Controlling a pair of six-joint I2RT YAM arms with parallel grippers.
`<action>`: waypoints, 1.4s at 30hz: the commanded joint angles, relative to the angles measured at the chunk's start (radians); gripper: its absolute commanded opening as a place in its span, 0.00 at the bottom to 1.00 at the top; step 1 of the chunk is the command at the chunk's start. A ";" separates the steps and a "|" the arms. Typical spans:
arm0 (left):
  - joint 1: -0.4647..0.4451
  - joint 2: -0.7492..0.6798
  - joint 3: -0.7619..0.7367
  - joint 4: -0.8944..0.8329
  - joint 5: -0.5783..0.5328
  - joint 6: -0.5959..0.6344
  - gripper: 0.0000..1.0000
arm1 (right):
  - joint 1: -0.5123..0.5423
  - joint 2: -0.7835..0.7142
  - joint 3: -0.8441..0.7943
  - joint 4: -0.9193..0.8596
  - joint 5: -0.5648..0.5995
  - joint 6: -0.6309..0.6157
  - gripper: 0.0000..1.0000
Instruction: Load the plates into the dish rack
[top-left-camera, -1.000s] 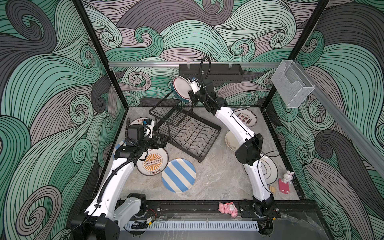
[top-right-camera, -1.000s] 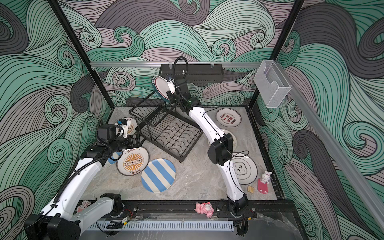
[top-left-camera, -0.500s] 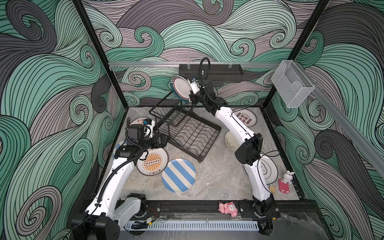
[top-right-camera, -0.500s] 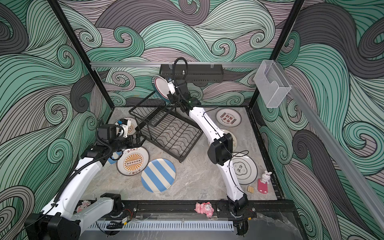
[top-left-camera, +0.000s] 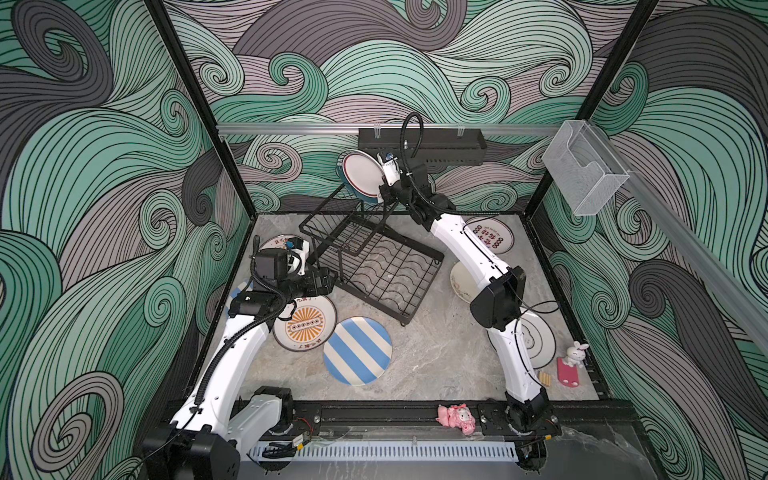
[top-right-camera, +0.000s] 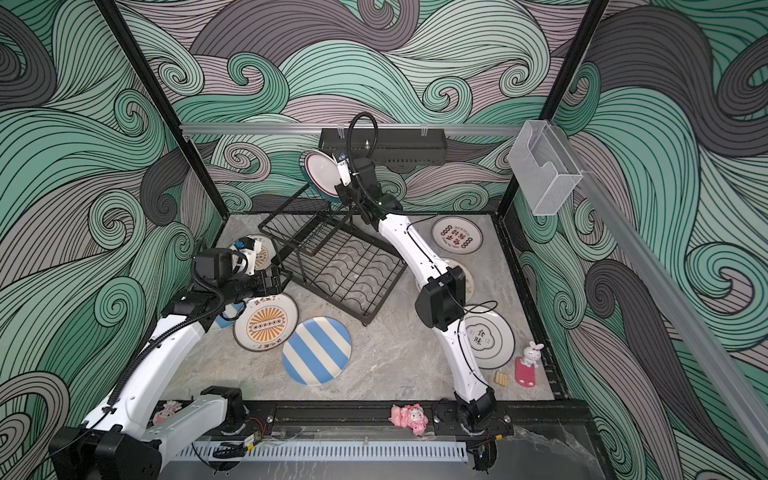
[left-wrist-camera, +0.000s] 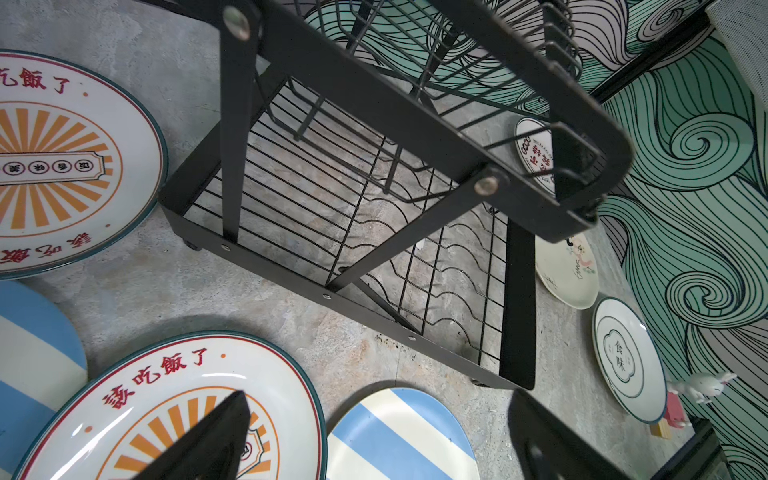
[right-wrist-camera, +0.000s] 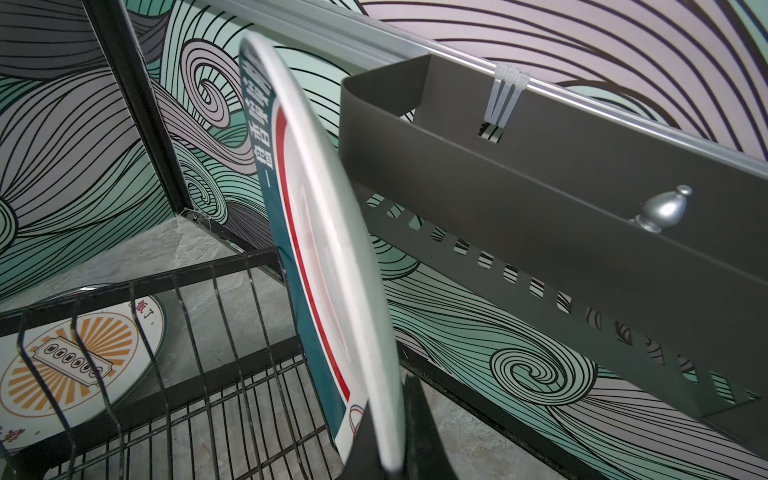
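The green-rimmed white plate (top-left-camera: 360, 176) (right-wrist-camera: 324, 270) stands nearly upright at the back end of the black wire dish rack (top-left-camera: 374, 266) (left-wrist-camera: 332, 208), its lower edge at the raised basket (right-wrist-camera: 166, 374). My right gripper (top-left-camera: 381, 194) (right-wrist-camera: 390, 449) is shut on its rim. My left gripper (top-left-camera: 326, 278) (left-wrist-camera: 376, 399) hangs open and empty by the rack's near-left corner, above an orange sunburst plate (top-left-camera: 305, 328) and a blue-striped plate (top-left-camera: 357, 351). Other plates lie flat: red-lettered (top-left-camera: 490, 235), doodled cream (top-left-camera: 459, 282), flower-outline (top-left-camera: 536, 340), and a second sunburst (top-left-camera: 278, 243).
A black perforated wall tray (top-left-camera: 419, 141) hangs just behind the held plate. A silver wire-mesh box (top-left-camera: 582, 170) hangs on the right wall. A pink toy (top-left-camera: 455, 415) sits on the front rail, and a bunny figure (top-left-camera: 575, 359) and a small wooden block (top-left-camera: 545, 379) sit front right.
My right gripper's jaws have closed onto the green-rimmed plate's rim. The plate has tilted slightly to the left; both arms stay about where they were.
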 joint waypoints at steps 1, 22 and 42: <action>0.008 0.000 0.002 0.006 0.012 0.002 0.99 | -0.001 -0.064 0.046 0.018 -0.018 0.025 0.00; 0.012 0.001 0.002 0.007 0.018 0.002 0.99 | 0.014 -0.214 -0.161 0.114 0.019 0.065 0.00; 0.013 0.008 0.000 0.011 0.022 -0.001 0.99 | 0.038 -0.204 -0.242 0.209 0.158 0.005 0.00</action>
